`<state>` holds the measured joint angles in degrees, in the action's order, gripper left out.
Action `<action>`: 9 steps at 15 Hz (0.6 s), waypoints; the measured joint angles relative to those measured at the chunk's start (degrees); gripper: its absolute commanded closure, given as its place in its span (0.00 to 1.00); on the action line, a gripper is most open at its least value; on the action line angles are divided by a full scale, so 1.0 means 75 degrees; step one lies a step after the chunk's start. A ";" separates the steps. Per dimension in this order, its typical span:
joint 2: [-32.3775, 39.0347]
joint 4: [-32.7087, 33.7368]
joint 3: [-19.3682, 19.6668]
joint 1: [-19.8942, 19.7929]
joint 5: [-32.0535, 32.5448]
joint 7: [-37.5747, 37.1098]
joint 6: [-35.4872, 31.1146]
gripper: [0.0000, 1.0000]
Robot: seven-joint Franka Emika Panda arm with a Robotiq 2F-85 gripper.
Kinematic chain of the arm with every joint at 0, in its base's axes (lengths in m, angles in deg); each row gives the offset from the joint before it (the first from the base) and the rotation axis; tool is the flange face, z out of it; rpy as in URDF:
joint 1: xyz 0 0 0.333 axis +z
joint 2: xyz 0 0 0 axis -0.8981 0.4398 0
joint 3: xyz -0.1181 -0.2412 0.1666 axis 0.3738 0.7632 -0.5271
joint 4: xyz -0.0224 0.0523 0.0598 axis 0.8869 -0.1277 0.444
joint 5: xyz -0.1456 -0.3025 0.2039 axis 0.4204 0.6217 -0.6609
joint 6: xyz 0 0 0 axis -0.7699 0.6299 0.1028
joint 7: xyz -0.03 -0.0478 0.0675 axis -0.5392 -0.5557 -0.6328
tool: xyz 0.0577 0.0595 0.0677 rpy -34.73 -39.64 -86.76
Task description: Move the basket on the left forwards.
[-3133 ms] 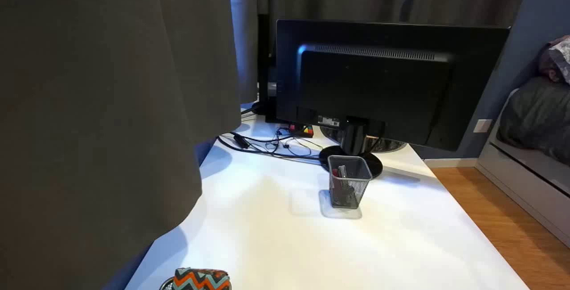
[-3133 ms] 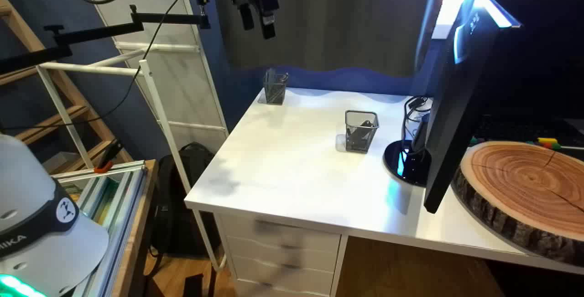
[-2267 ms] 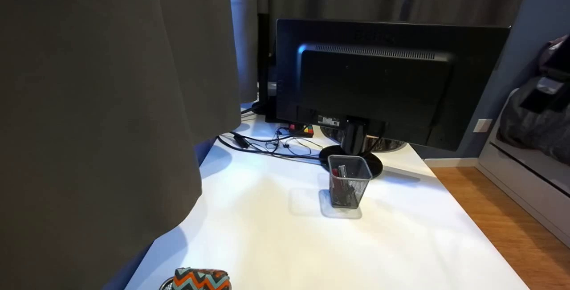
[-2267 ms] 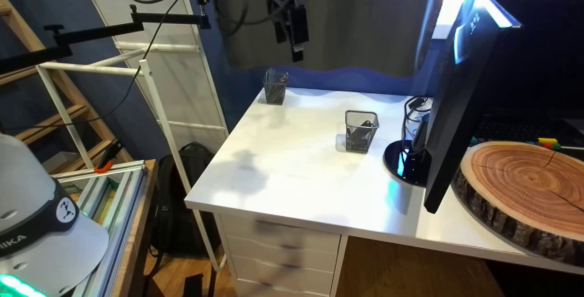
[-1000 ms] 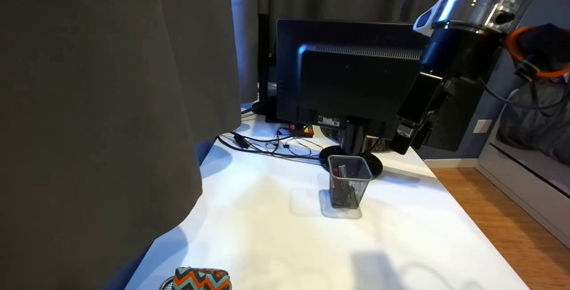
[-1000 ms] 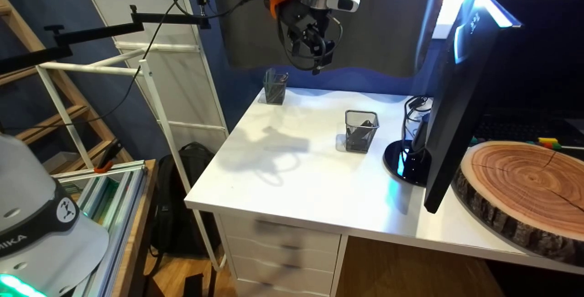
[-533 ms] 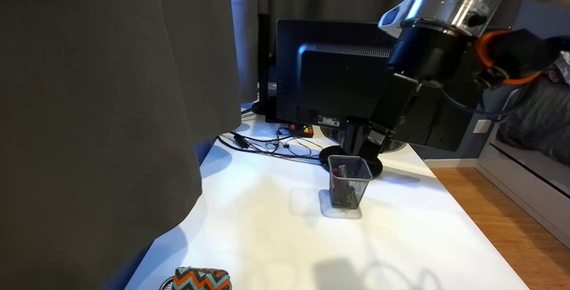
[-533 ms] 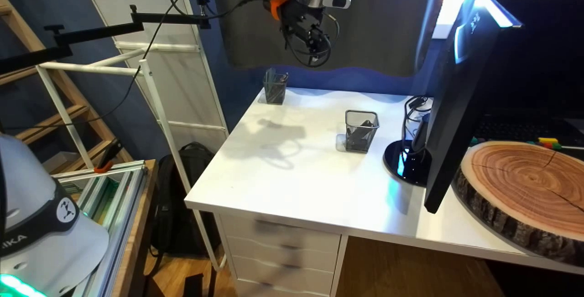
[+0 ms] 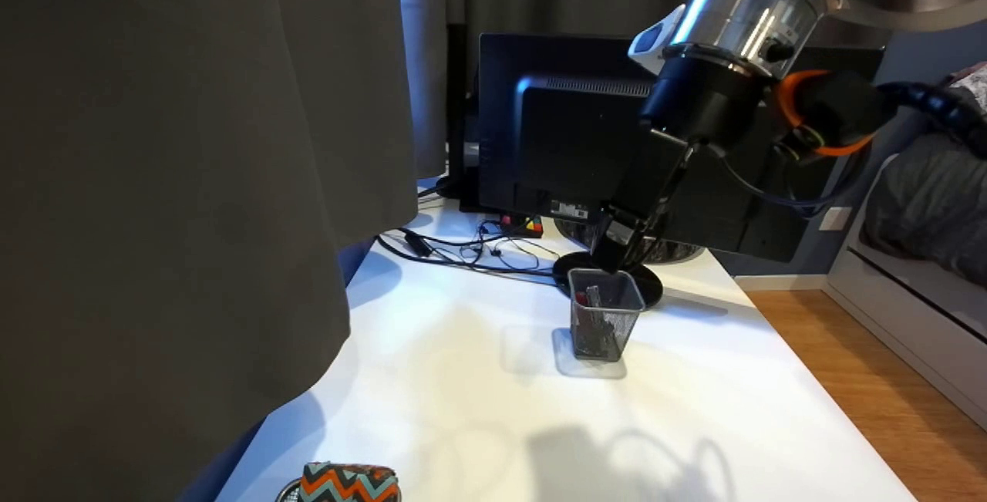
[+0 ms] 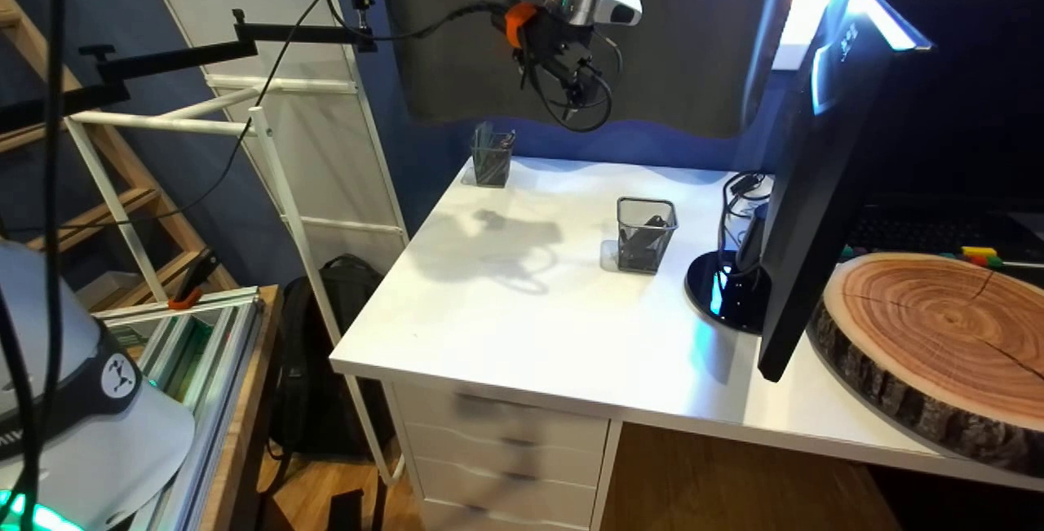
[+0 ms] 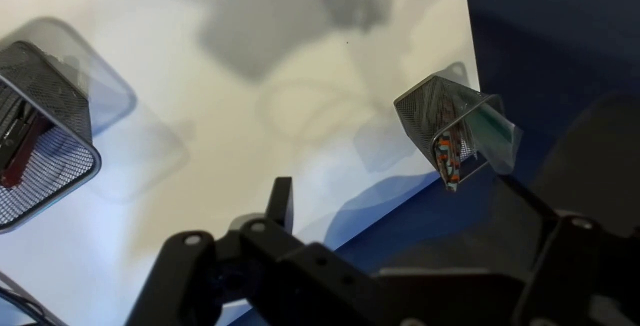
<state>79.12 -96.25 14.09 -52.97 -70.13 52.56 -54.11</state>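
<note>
The basket on the left is a dark wire-mesh cup point(image 10: 492, 165) at the desk's back left corner. In the wrist view the basket point(image 11: 417, 110) holds a zigzag-patterned item point(image 11: 448, 158) and a clear sleeve with green. In an exterior view only this zigzag item point(image 9: 347, 484) and a bit of mesh rim show at the bottom edge. My gripper point(image 11: 395, 181) is open and empty, with its fingers wide apart. In both exterior views the gripper point(image 9: 617, 247) hangs high above the desk, apart from the basket; it also shows here point(image 10: 577, 99).
A second mesh cup point(image 10: 640, 245) with dark items stands nearer the monitor point(image 9: 555, 147). Cables point(image 9: 478, 251) lie behind it. A dark curtain point(image 10: 652, 50) and blue wall border the desk point(image 10: 522, 311) behind the basket. A wood slab point(image 10: 946, 319) lies beyond the monitor.
The arm has come out over the desk and the gripper has turned. In the last second it has moved left in an exterior view. Both mesh cups stay put.
</note>
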 measured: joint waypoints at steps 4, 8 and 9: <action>0.0214 0.0126 -0.0024 0.0097 0.0509 -0.0124 0.0003 0.00; 0.1254 0.1101 0.0183 0.0681 0.2374 -0.0768 -0.0262 0.00; 0.1584 0.1435 0.0222 0.0787 0.2639 -0.0793 -0.0385 0.00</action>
<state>91.01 -85.49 15.76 -47.07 -50.33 46.61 -57.00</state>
